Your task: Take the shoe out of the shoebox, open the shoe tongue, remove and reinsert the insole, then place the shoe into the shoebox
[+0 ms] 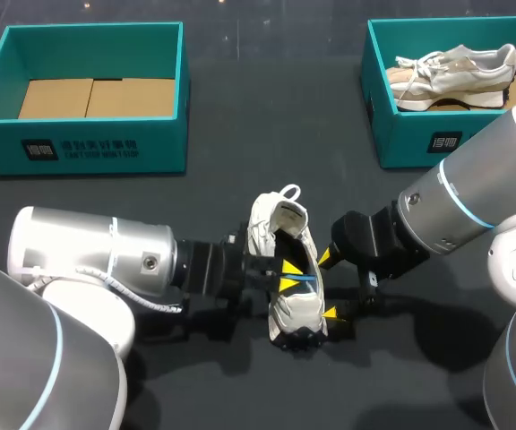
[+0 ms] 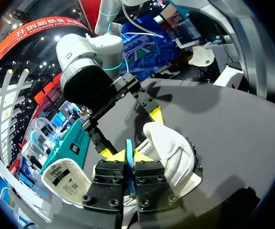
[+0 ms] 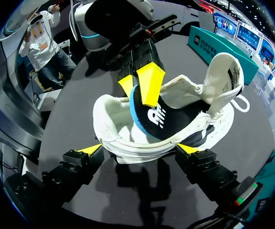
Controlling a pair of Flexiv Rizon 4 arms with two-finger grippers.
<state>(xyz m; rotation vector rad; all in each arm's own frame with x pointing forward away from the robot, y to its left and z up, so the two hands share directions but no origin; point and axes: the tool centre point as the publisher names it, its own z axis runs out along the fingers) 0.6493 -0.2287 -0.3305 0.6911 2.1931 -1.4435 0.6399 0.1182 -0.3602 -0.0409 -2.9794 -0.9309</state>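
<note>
The shoe (image 1: 264, 231) lies near the middle of the table (image 1: 240, 143), between the two arms. It is well apart from the left shoebox (image 1: 164, 134) and the right shoebox (image 1: 410, 143) at the far edge. The right shoebox holds a second shoe (image 1: 455, 76).

The left tool (image 1: 286, 276) reaches into the shoe's opening. It is narrow, pinching the raised edge of the insole (image 3: 154, 119), which is black on top with a blue rim and lies mostly inside. The right tool (image 1: 328, 286) stands wide, its tips set against the shoe's right side. It looks to be bracing the shoe rather than clamping it.

The insole step appears to be in hand. To do it well, the right tool should stop the shoe sliding. The left should draw the insole along the shoe's length and up through the opening, clear of the raised flap (image 3: 226, 71), which is probably the tongue. A sideways tug would likely tip the shoe.

There is a white logo on the insole, a printed label on the flap, and white marks on both box fronts. None of this is read off.
</note>
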